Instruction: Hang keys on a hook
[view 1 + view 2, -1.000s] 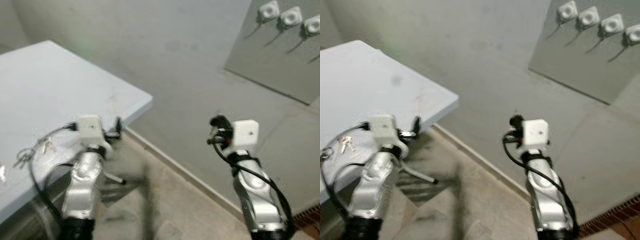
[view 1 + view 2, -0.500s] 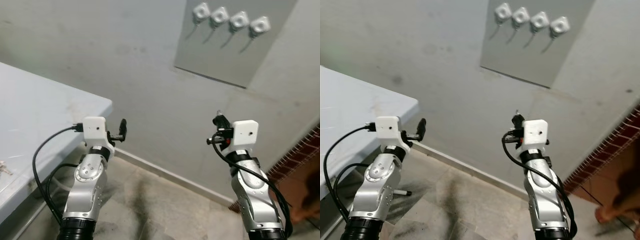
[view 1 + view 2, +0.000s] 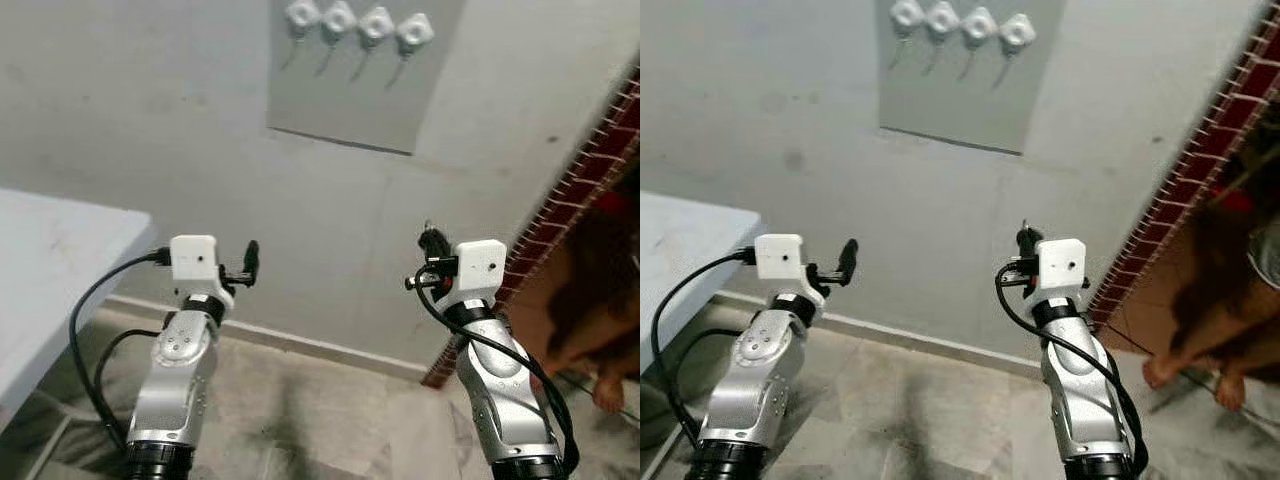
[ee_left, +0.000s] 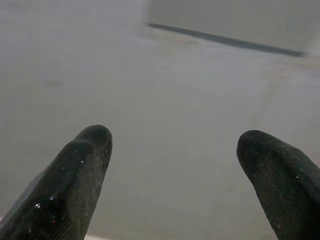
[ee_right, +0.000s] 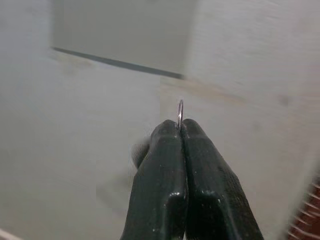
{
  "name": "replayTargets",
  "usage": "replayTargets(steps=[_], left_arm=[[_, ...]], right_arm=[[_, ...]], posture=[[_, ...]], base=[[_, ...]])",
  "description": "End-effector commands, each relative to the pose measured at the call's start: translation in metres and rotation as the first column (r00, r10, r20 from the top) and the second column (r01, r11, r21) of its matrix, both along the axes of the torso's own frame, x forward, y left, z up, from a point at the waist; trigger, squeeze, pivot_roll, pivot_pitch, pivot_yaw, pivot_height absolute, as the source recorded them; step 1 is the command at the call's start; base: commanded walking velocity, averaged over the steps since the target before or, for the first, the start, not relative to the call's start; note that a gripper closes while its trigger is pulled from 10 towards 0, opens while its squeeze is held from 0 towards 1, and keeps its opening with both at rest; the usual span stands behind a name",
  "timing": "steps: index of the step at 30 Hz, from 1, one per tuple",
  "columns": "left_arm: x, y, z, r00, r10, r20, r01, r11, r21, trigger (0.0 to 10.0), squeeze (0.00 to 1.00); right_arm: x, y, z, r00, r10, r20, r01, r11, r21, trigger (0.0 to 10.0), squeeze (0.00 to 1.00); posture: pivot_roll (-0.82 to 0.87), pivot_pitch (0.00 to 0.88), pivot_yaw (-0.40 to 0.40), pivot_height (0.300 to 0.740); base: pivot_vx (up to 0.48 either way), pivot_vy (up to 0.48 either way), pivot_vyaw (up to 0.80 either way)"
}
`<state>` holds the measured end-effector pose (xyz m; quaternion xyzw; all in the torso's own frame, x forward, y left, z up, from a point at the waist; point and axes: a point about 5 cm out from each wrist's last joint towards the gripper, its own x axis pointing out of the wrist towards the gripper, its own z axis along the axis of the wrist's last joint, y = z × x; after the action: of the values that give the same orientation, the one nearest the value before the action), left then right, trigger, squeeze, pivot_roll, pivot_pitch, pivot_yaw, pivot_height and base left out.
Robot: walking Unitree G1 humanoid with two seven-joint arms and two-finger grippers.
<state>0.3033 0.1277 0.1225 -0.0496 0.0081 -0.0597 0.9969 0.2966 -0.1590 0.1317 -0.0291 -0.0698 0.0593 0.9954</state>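
Observation:
Four white hooks (image 3: 355, 22) sit in a row on a grey panel (image 3: 345, 95) high on the wall ahead. My right gripper (image 5: 180, 125) is raised in front of the wall, well below the panel and to its right. It is shut on a thin metal key ring (image 5: 180, 111), whose edge pokes out between the fingertips; any keys on it are hidden. In the eye views that gripper (image 3: 430, 241) points up at the wall. My left gripper (image 4: 175, 145) is open and holds nothing, and it is raised at about the same height (image 3: 250, 259) on the left.
The corner of a pale table (image 3: 55, 265) juts in at the left. A red brick wall edge (image 3: 590, 130) stands on the right, with a person's bare legs (image 3: 600, 340) beside it. Tiled floor (image 3: 330, 420) lies below the arms.
The camera has swung to the right: the table has slid off to the left, the hook panel is now top centre, and the person has come into view. Both arms have moved with the camera.

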Motion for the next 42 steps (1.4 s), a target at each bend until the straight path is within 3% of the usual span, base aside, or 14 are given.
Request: replayTargets(steps=[1,21,42], left_arm=[[0.0,0.002,0.005,1.0,-0.007,0.013,0.006,1.0,0.008,10.0,0.0],[-0.004,0.017,0.008,1.0,0.015,0.007,-0.015,1.0,-0.002,10.0,0.0],[-0.003,0.018,0.009,1.0,0.03,0.003,-0.03,0.999,-0.019,10.0,0.0]], right_arm=[[0.001,0.003,0.007,1.0,0.002,0.03,-0.002,1.0,0.0,10.0,0.0],[-0.005,0.003,0.009,0.999,0.024,0.041,-0.025,1.0,0.011,10.0,0.0],[-0.007,0.001,0.011,0.999,0.03,0.04,-0.031,0.999,0.012,10.0,0.0]], posture=[[0.04,0.009,-0.036,0.74],[0.04,0.038,-0.038,0.74],[0.03,0.048,-0.045,0.74]], base=[[0.0,0.0,-0.69],[0.0,0.0,-0.06],[0.261,0.0,0.0]])
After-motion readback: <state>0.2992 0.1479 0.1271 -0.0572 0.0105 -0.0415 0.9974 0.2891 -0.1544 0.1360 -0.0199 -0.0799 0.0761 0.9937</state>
